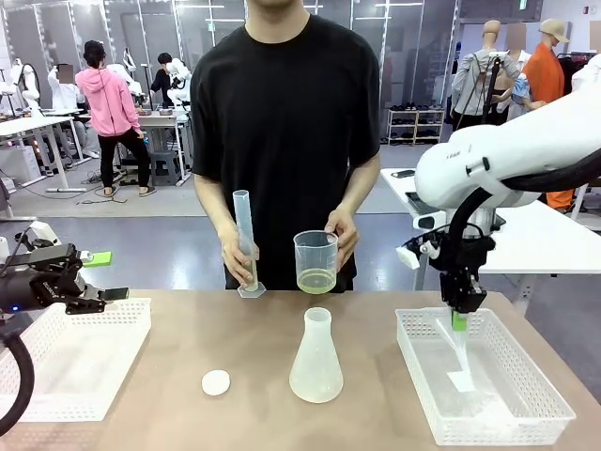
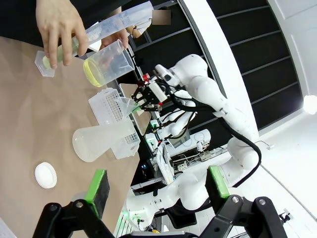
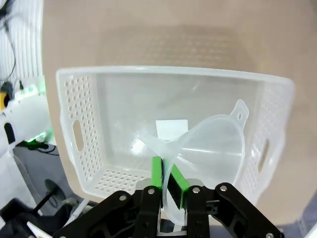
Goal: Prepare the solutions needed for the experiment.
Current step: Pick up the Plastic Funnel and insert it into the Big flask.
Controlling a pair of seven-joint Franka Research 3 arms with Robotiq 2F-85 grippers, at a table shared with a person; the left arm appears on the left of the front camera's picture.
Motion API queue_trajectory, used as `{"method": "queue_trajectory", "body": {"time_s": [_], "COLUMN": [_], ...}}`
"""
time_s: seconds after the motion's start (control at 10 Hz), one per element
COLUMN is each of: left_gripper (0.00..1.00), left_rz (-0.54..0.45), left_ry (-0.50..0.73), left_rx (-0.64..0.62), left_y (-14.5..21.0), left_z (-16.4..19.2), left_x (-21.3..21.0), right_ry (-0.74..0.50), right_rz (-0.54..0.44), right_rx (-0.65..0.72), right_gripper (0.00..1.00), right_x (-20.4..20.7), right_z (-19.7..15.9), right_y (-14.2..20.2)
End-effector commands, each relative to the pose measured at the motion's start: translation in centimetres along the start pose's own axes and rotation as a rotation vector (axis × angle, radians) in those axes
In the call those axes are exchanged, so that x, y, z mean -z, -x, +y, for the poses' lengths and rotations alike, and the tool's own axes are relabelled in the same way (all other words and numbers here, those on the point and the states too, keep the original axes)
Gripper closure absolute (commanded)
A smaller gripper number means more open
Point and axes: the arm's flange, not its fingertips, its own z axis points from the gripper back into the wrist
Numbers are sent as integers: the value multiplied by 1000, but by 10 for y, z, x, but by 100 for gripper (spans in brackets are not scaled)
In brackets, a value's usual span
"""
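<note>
Front camera looks across the table (image 1: 188, 338) at the person (image 1: 282, 113); wrist cameras share that table.

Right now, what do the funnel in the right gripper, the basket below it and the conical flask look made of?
The funnel: probably translucent plastic, milky and matt, with a moulded hanging tab. The basket: white, slightly glossy plastic, with moulded rows of holes and handle slots. The conical flask: likely cloudy plastic rather than glass, though its look leaves that open.

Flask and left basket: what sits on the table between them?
A white disc lies between the flask and the left basket, seen in the front view.
</note>
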Motion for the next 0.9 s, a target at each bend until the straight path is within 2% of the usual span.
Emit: {"method": "queue_trajectory", "body": {"time_s": [0.0, 0.2, 0.5, 0.8], "left_gripper": [0, 0, 0, 0], "left_rz": [5, 5, 5, 5], "left_ry": [-8, -8, -8, -8], "left_rx": [4, 4, 4, 4], "left_y": [0, 0, 0, 0], "left_z": [0, 0, 0, 0], "left_x": [0, 0, 0, 0], "right_ry": [168, 405, 644, 705], "right_rz": [-4, -4, -7, -17], "right_rx": [119, 286, 343, 342], "right_gripper": [100, 100, 100, 100], "right_x": [-18, -57, -95, -97], "right_z": [34, 64, 118, 138], "right_y": [-10, -14, -28, -37]}}
